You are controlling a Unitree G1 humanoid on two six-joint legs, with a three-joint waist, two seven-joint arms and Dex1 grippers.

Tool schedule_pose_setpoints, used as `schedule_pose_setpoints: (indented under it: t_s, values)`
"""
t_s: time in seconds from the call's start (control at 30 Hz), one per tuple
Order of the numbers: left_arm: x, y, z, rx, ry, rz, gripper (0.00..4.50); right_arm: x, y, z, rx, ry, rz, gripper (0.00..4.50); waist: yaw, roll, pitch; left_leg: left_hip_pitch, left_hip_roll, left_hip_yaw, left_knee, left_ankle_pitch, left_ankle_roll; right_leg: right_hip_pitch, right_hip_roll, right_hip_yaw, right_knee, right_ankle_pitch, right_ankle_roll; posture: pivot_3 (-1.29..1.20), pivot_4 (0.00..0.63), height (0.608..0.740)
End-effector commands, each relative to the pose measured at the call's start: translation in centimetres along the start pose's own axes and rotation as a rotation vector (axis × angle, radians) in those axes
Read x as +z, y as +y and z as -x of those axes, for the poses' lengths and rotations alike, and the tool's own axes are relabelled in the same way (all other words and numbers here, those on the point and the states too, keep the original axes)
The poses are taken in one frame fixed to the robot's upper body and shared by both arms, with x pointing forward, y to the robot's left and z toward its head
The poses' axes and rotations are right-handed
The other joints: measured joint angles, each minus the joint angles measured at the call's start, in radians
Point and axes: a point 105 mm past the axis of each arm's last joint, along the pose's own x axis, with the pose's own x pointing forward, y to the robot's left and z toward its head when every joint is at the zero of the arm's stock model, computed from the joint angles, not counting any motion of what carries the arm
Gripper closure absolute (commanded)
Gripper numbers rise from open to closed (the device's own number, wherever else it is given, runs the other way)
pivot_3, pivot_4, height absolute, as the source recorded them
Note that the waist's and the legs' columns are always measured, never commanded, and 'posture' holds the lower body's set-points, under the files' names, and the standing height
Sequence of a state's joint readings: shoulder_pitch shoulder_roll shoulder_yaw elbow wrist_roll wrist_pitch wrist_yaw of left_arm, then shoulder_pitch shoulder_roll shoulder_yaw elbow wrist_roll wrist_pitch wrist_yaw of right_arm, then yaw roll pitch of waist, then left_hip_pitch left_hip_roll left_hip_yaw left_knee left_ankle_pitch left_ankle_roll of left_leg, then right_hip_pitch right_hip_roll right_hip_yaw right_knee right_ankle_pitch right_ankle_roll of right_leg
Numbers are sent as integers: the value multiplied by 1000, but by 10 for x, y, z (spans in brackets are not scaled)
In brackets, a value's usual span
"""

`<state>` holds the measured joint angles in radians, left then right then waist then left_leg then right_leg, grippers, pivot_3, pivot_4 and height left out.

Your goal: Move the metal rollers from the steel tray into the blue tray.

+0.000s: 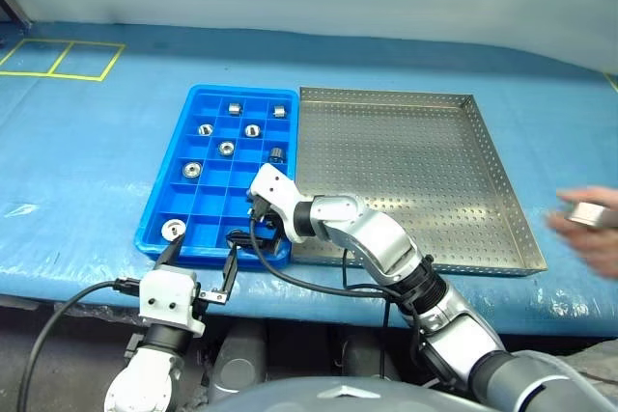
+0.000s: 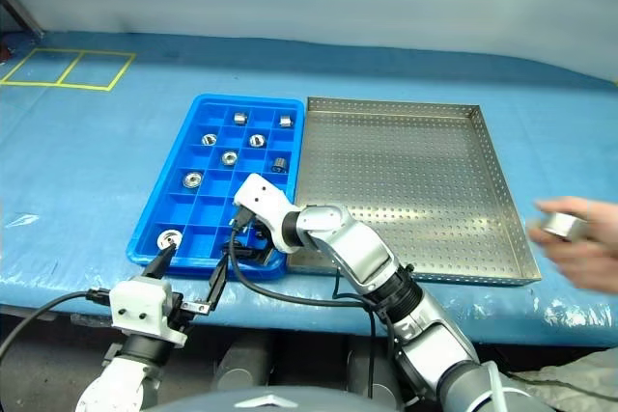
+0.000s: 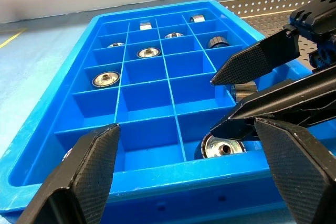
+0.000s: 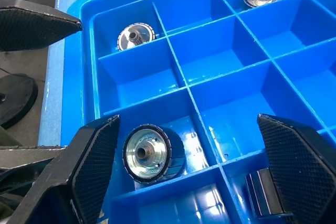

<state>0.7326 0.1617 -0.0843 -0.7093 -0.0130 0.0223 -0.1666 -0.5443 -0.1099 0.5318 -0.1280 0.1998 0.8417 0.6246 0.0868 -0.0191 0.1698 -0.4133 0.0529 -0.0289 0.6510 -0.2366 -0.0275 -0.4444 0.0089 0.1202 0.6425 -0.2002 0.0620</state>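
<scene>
The blue tray (image 1: 208, 202) holds several metal rollers in separate compartments, such as one at the far end (image 1: 234, 108) and one in the near left corner (image 1: 173, 230). To its right lies the steel tray (image 1: 406, 171), its perforated floor bare. My right gripper (image 4: 188, 121) hangs open over the blue tray's near right corner. A roller (image 4: 147, 153) lies loose in the compartment below it, beside one finger. My left gripper (image 1: 200, 262) is open and holds nothing, level in front of the tray's near edge.
A person's hand (image 1: 591, 231) at the right edge holds a shiny metal piece (image 1: 589, 213) just off the steel tray's near right corner. Blue sheeting covers the table. Yellow tape lines (image 1: 58, 60) mark the far left.
</scene>
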Motion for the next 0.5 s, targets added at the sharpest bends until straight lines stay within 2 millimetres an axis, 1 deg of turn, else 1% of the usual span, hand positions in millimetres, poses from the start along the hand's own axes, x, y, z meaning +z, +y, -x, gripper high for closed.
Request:
schedule_pose_setpoints:
  t_s: [0.03, 0.5]
  values:
    - [8, -5, -1, -28, -35, 12, 0, 6, 8, -1, 25, -23, 9, 65, 0, 0, 0, 0, 0, 0, 0, 0, 0, 0, 0, 0, 0, 0, 0, 329, 150, 740]
    - [9, -6, -2, -35, -35, 12, 0, 6, 9, -1, 25, -26, 9, 65, 0, 0, 0, 0, 0, 0, 0, 0, 0, 0, 0, 0, 0, 0, 0, 326, 150, 740]
